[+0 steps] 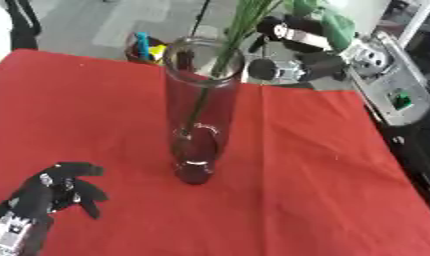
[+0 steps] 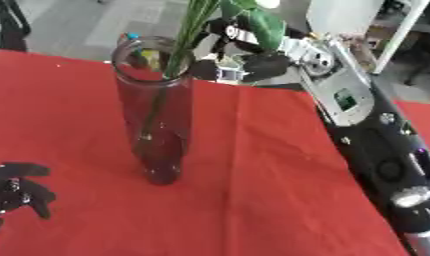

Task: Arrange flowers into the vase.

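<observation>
Flower heads (image 2: 253, 4): cut off by top edge. Right hand (image 1: 293, 35): we cannot read its blurred fingers.

Red tablecloth (image 1: 323, 165) underfoot of it all — grey floor (image 1: 105, 25) beyond the far edge.

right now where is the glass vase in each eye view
Left eye view: the vase stands just left of centre on the red cloth, rim near the top.
Right eye view: the vase sits further left, rim near the upper left.
Shared landmark: the green stems rising out of its mouth, with the right hand just behind them.
</observation>
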